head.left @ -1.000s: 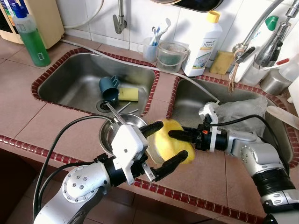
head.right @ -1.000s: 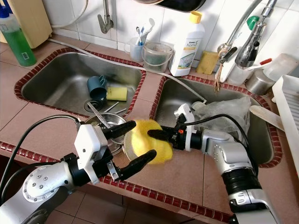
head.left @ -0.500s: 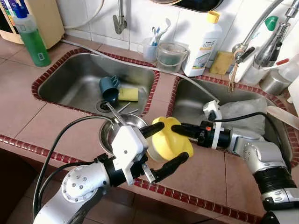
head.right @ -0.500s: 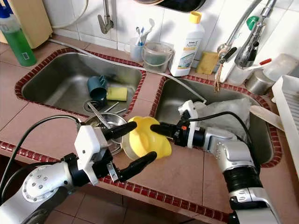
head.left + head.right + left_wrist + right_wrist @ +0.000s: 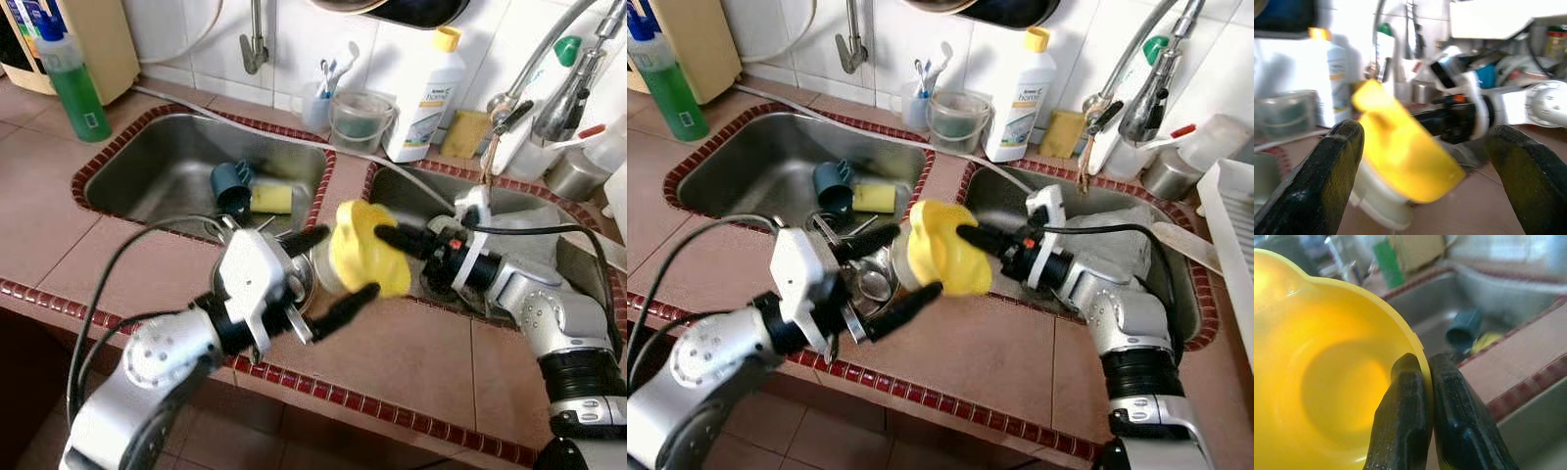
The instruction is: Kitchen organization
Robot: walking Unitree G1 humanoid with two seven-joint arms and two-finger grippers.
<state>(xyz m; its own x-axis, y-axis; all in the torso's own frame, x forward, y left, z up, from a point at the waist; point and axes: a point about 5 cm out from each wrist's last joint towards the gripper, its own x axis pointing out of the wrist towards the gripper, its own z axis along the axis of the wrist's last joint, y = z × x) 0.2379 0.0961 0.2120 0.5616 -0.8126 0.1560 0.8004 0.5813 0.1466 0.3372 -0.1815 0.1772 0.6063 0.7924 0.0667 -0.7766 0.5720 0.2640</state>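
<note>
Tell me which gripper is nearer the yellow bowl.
Right. The right gripper is shut on the yellow bowl, fingers pinching its rim. The left gripper is open, its fingers spread either side of the bowl without touching it.

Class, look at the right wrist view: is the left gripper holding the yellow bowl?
No: the right gripper pinches the yellow bowl's rim between its fingers.

— What is the yellow bowl (image 5: 1327, 382) made of?
— Glossy, smooth plastic, slightly translucent where light passes through it.
— And the sinks?
— The left sink (image 5: 162, 166) is brushed stainless steel, dull-shiny. The tabletop (image 5: 421, 362) is matt reddish-brown tile with a glazed dark-red edge.
— The arms?
— The right gripper (image 5: 392, 238) has matt black fingers (image 5: 1400, 421), slightly scuffed; its arm shell is satin silver metal. The detergent bottle (image 5: 426, 93) is white plastic.
</note>
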